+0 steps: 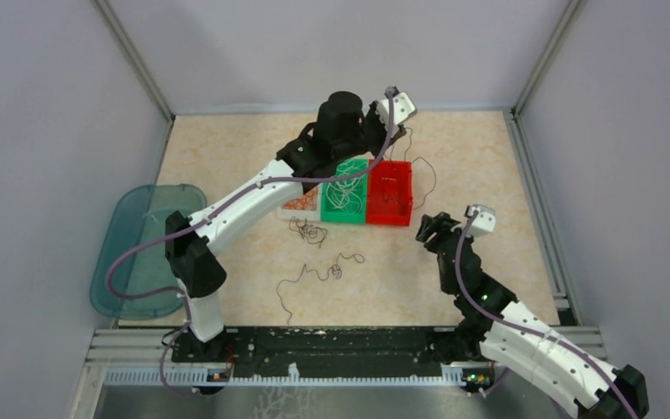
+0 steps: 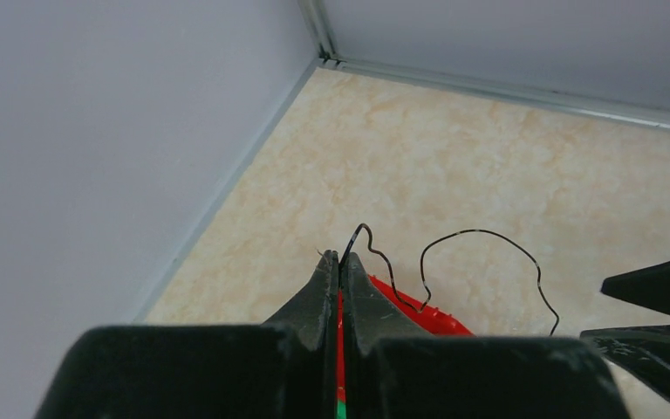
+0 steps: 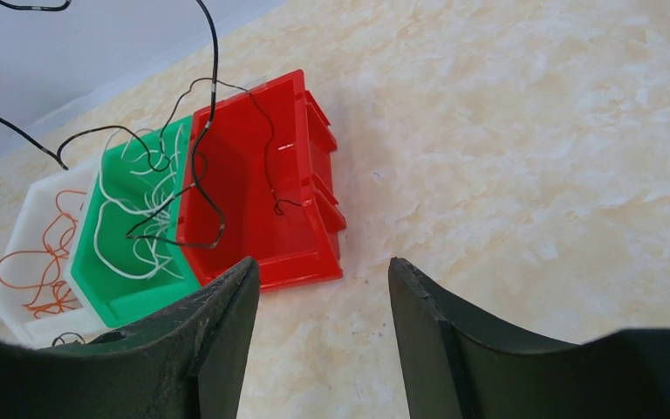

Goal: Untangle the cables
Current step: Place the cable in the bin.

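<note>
My left gripper (image 2: 341,257) is shut on a thin black cable (image 2: 480,233) and hangs over the red bin (image 1: 390,192) at the table's far middle (image 1: 404,131). The cable (image 3: 214,78) curls down from it into the red bin (image 3: 262,175) and loops out past that bin's right side. White cables lie in the green bin (image 1: 345,188), and orange ones in the white bin (image 3: 35,253). More black cables (image 1: 310,231) lie loose on the table nearer the arms. My right gripper (image 3: 323,271) stands open and empty just right of the red bin (image 1: 427,229).
A teal tray (image 1: 144,244) lies at the table's left edge. Another loose black cable (image 1: 331,271) trails toward the near side. Walls close in the table on three sides. The right gripper's fingers (image 2: 654,292) show at the right edge of the left wrist view.
</note>
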Tool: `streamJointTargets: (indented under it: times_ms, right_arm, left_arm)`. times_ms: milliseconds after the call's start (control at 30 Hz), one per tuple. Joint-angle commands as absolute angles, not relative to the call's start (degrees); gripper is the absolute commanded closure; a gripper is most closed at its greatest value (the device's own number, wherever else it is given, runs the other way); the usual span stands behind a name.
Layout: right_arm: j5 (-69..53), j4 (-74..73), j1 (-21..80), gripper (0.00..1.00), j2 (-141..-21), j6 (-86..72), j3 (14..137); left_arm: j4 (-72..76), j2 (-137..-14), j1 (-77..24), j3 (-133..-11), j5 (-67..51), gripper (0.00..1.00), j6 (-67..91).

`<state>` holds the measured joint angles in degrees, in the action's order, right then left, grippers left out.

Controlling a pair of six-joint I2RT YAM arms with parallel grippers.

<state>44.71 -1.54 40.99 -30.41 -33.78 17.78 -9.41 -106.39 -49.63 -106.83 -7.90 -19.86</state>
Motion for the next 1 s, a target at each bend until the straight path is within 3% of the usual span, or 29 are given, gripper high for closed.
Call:
streamJointTargets:
  times_ms: [0, 233, 433, 633, 967]
  right_arm:
    - [45.0, -0.6, 40.3, 0.43, -29.1, -34.8, 20.4]
    - [45.8, -2.8, 39.9, 0.44, -25.9, -35.0, 20.6]
    - [46.6, -4.8, 39.7, 0.45, -23.5, -34.5, 20.8]
    - [46.5, -4.4, 39.6, 0.46, -23.7, -34.5, 20.6]
    - [44.7, -1.8, 37.7, 0.48, -27.5, -34.1, 21.1]
  left_arm:
    - [-11.5, -106.4, -50.3, -110.5, -11.3, 1.00, -11.5]
    - [-12.5, -108.5, -50.2, -112.1, -21.7, 1.00, -1.4]
    - [-11.4, -110.6, -48.5, -109.6, -18.3, 1.00, -2.3]
    - [-5.6, -113.9, -44.8, -109.7, -13.2, 1.00, -9.2]
    - [2.3, -116.4, -44.5, -102.3, -2.5, 1.00, -36.0]
